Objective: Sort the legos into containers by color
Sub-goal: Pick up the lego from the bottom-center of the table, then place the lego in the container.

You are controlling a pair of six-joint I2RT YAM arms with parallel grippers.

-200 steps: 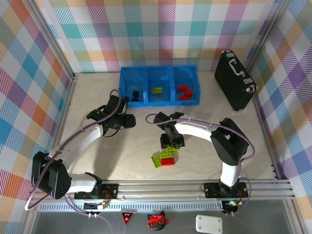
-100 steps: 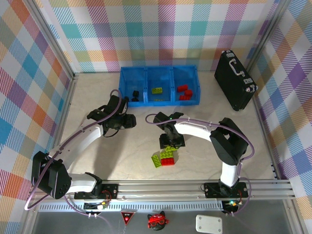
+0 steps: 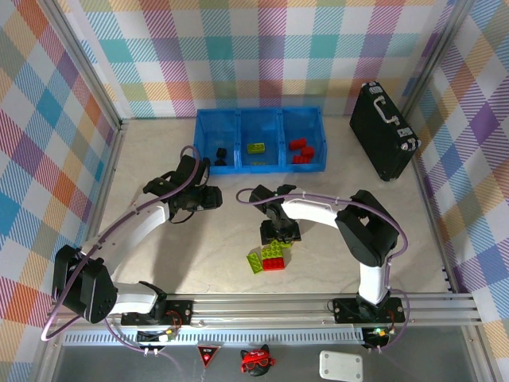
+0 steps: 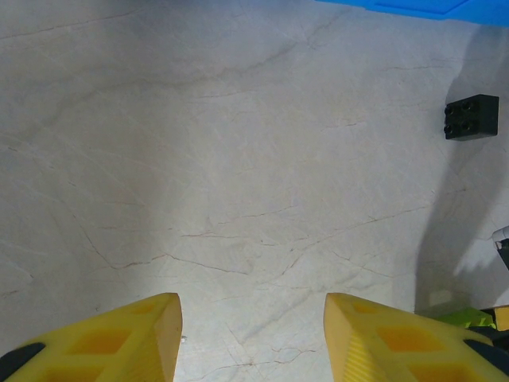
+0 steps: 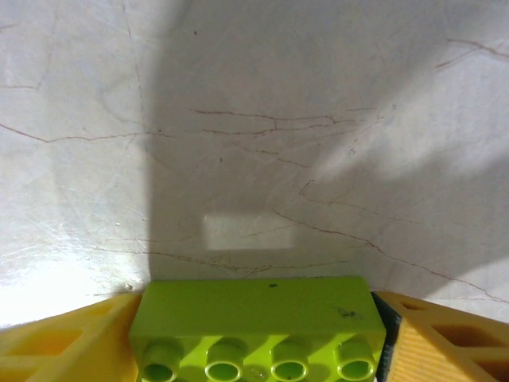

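Right fingers (image 5: pixel 56 342) clamping lime-green studded plastic brick (image 5: pixel 253 306) across its ends, over pale marble-look counter (image 5: pixel 254 119). Best now: lifting clear, carrying level to middle bin of bright blue three-compartment plastic tray (image 3: pixel 260 112), releasing low. Left fingers (image 4: pixel 111 338) hanging spread, empty.

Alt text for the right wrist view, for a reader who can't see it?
A lime green studded plastic brick is gripped between the two yellow fingers of the right gripper at the bottom edge. Beyond it lies a pale, veined table surface, partly in shadow.
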